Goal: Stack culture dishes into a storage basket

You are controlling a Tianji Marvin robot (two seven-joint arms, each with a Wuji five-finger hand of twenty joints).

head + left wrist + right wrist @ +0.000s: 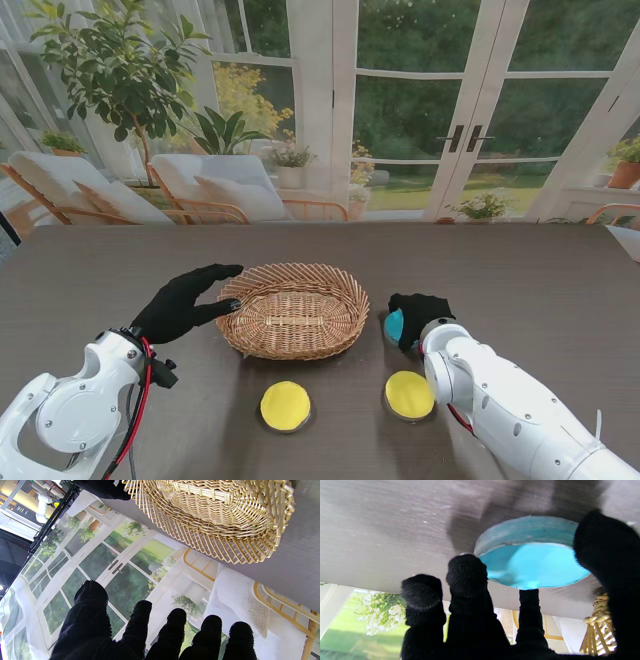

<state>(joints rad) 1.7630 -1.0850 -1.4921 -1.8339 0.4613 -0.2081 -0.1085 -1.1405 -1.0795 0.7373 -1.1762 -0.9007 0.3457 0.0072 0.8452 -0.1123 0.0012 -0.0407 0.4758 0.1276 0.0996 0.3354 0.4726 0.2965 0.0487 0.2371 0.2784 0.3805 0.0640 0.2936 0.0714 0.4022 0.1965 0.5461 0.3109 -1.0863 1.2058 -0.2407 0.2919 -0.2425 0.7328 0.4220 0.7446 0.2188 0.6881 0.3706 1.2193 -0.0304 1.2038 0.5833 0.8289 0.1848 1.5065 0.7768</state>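
Low in the stand view, two yellow dishes are sitting near the bottom edge, one (285,405) at centre and one (409,394) to its right, touching the right arm. Above them the basket (294,309) is lying mid-frame, empty. The right hand (412,318) is closing on the blue dish (394,326) just right of the basket; in the wrist view its fingertips (467,572) and thumb are bracketing the rim, though whether they are gripping yet I cannot tell. The left hand (185,303) is hovering above and beside the basket's left rim, fingers apart, holding nothing. To do this well, the grip should be pinching opposite edges, lifting level, and clearing the wicker wall. Open table (540,280) is lying to the right.
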